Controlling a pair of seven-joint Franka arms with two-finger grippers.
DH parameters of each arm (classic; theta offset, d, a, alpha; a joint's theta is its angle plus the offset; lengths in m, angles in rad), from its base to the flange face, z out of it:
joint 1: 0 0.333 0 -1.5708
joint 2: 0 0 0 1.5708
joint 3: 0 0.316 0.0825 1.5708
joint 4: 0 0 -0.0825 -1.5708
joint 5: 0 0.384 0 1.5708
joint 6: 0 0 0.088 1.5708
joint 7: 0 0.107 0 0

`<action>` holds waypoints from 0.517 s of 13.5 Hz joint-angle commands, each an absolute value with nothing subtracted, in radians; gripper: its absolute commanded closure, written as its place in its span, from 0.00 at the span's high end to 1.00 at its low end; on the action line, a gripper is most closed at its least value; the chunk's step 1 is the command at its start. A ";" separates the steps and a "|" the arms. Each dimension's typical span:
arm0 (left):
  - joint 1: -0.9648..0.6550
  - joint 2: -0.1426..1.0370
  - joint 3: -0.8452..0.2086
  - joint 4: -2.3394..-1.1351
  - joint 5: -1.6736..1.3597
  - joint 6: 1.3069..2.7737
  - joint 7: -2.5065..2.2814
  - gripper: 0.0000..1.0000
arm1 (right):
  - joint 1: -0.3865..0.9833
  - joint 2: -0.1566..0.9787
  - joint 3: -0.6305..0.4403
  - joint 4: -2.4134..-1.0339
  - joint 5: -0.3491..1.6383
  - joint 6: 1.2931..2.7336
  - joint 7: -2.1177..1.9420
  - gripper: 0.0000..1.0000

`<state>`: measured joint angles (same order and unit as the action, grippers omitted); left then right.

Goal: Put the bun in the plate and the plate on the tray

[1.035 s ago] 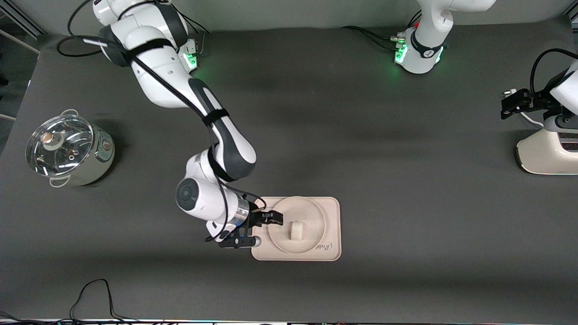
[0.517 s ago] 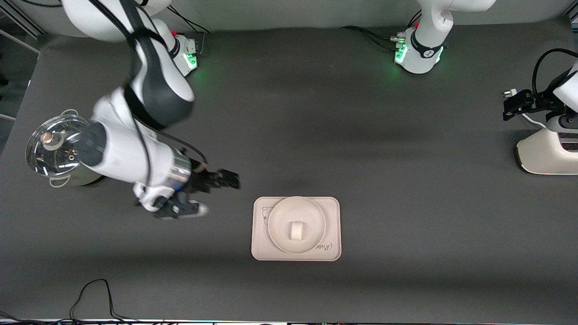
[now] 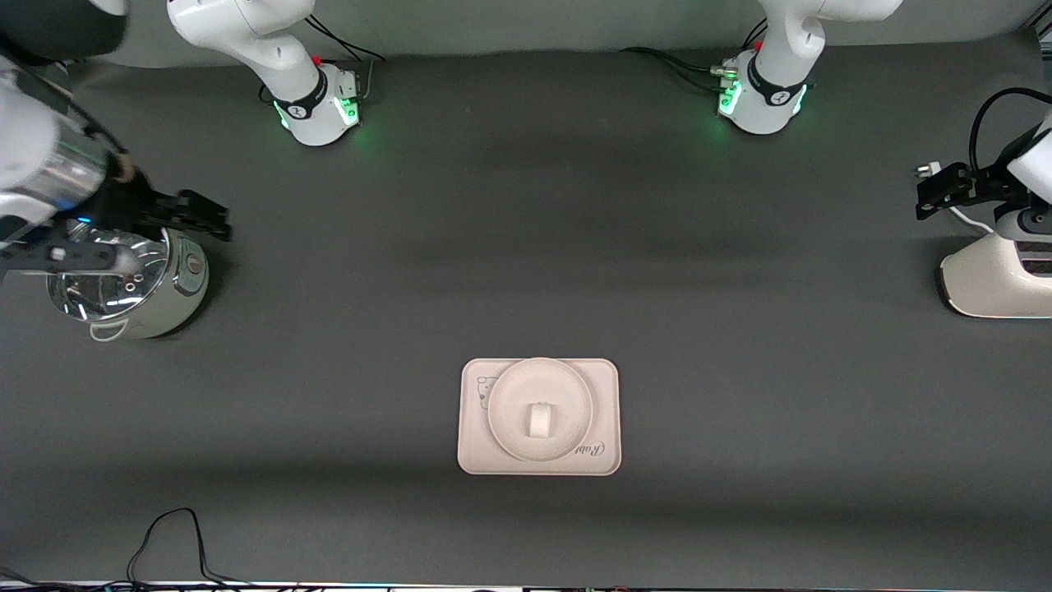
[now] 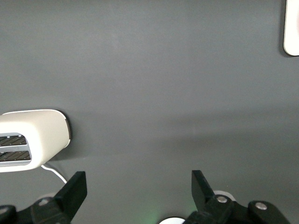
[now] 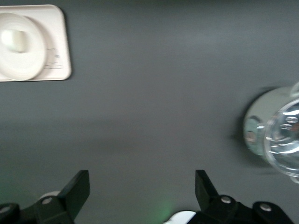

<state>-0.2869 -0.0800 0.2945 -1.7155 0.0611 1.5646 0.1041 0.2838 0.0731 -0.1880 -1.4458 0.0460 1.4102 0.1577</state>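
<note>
The small white bun (image 3: 540,418) lies in the middle of the round cream plate (image 3: 501,432). The plate rests on the cream rectangular tray (image 3: 606,380), nearer the front camera at mid-table. In the right wrist view the bun (image 5: 14,39), plate (image 5: 36,65) and tray (image 5: 58,28) show far off. My right gripper (image 3: 212,217) (image 5: 142,191) is open and empty, up in the air over the pot at the right arm's end. My left gripper (image 3: 925,193) (image 4: 138,193) is open and empty, waiting over the toaster at the left arm's end.
A cream-white pot with a glass lid (image 3: 123,275) (image 5: 275,135) stands at the right arm's end. A white toaster (image 3: 994,279) (image 4: 32,140) with its cable stands at the left arm's end. A tray corner (image 4: 292,28) shows in the left wrist view.
My right gripper has let go of the plate's edge at the tray, risen and swung away to over the pot. Plate, bun and tray stay put. The left arm barely moved.
</note>
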 commanded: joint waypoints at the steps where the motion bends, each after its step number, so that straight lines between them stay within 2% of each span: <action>1: -0.293 -0.081 0.298 -1.701 0.074 1.565 0.107 1.00 | 0.187 0.031 -0.172 -1.503 0.015 1.428 0.060 1.00; 7: -0.290 -0.080 0.304 -1.700 0.074 1.577 0.109 1.00 | 0.164 0.035 -0.189 -1.506 0.008 1.459 0.043 1.00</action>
